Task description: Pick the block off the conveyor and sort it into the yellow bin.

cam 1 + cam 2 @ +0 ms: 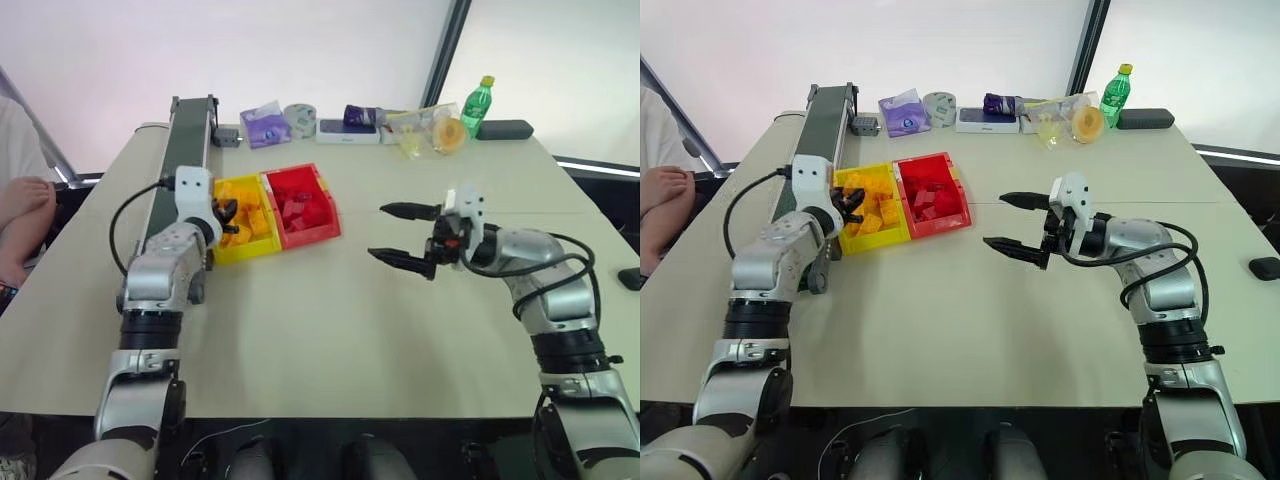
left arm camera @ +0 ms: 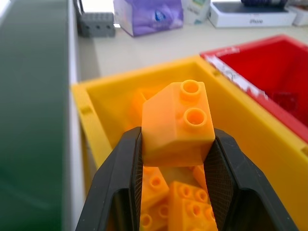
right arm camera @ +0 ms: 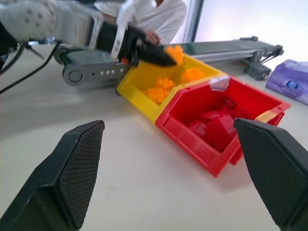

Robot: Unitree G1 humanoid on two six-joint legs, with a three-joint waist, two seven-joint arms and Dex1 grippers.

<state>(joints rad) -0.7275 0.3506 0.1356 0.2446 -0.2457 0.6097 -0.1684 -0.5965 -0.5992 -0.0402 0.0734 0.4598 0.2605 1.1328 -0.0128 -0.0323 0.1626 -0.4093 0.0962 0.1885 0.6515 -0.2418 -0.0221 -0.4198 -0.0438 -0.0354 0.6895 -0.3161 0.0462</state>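
Note:
My left gripper (image 2: 178,136) is shut on the block (image 2: 178,125), a yellow-orange piece with a slanted top and two studs. It holds the block just above the yellow bin (image 1: 245,250), over the bin's near end. Several orange blocks lie in that bin. The conveyor (image 1: 190,125), a dark green belt in a grey frame, runs along the bin's left side. In the right wrist view the block (image 3: 174,52) shows at the tip of the left fingers, over the bin. My right gripper (image 1: 377,231) hangs open over the table to the right of the bins, holding nothing.
A red bin (image 1: 305,235) with red blocks touches the yellow bin's right side. A person's hand (image 1: 25,195) rests at the table's left edge. Along the far edge lie a purple packet (image 1: 265,125), a tape roll, a white box and a green bottle (image 1: 477,105).

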